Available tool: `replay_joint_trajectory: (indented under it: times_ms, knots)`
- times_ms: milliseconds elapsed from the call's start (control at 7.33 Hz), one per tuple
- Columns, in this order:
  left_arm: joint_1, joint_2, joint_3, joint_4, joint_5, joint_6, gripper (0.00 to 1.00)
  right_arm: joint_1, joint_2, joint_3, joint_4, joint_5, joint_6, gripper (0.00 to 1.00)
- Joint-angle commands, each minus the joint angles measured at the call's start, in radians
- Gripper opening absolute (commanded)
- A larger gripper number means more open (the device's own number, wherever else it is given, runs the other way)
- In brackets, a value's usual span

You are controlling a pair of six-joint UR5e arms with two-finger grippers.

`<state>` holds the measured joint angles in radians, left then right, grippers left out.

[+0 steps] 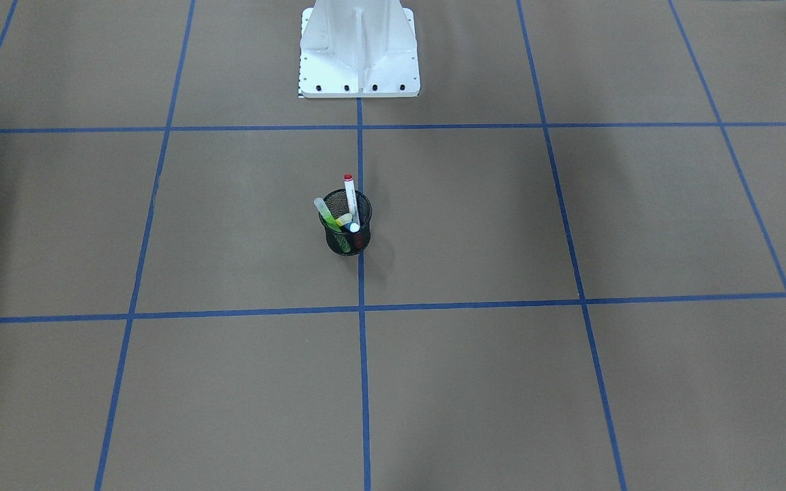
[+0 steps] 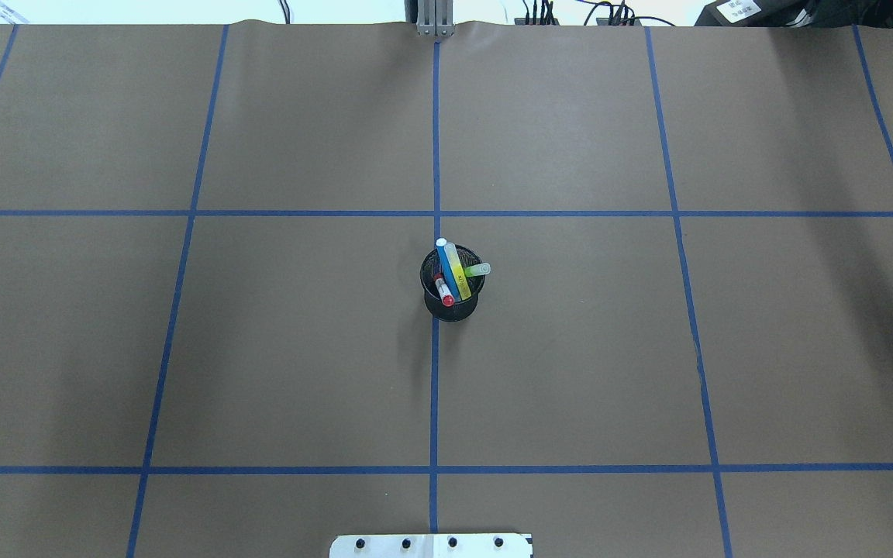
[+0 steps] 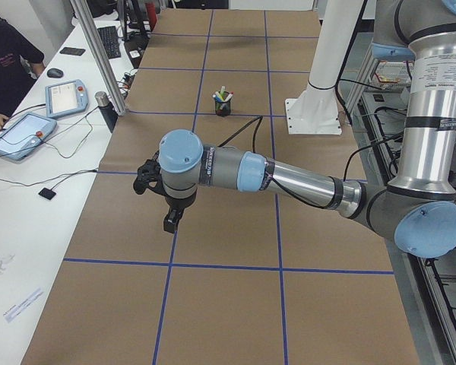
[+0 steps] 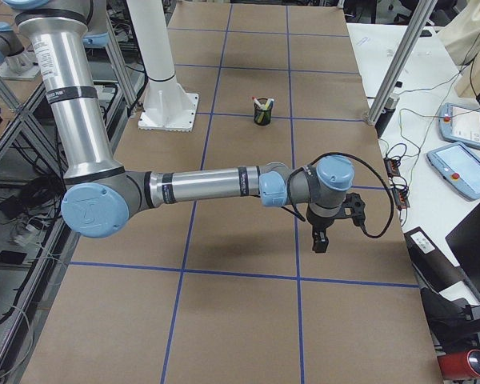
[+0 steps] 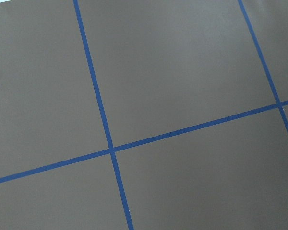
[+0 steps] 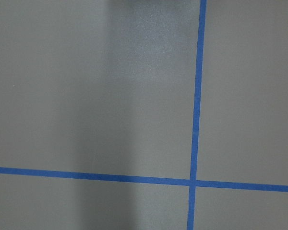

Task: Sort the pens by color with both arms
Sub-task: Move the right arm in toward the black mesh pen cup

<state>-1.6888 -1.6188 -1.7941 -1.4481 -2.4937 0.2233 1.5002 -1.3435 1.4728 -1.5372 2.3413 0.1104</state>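
A black mesh cup stands upright at the table's centre on the blue midline, and all the pens are in it. The blue pen and yellow pen lean toward the far side. Off to one side leans the lime green pen, while the red-capped white pen sticks up highest. Both arms are stretched out far from the cup. My left gripper hangs over the paper toward the table's left end, my right gripper toward the right end. I cannot tell whether either is open or shut.
Blue tape lines divide the brown paper into squares. The white arm base stands at the robot's edge. A person sits at a side desk with teach pendants. The same pendants show in the right view.
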Motion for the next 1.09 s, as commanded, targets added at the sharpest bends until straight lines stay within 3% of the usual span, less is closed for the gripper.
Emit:
replay_joint_trajectory:
  times_ms: [0,409,682,955]
  knots:
    - [0.0,0.0,0.001,0.0,0.001,0.001,1.0,0.0,0.003,0.001,0.002,0.0,-0.024,1.0]
    - [0.0,0.008,-0.004,-0.003,-0.004,0.001,1.0,-0.023,0.035,0.013,-0.001,0.0,-0.021,1.0]
    - [0.001,0.008,-0.001,0.002,-0.005,-0.001,1.0,-0.159,0.188,-0.005,-0.047,-0.007,-0.011,1.0]
    - [0.006,0.005,0.018,0.003,-0.004,-0.001,1.0,-0.219,0.318,0.004,-0.159,-0.008,-0.008,1.0]
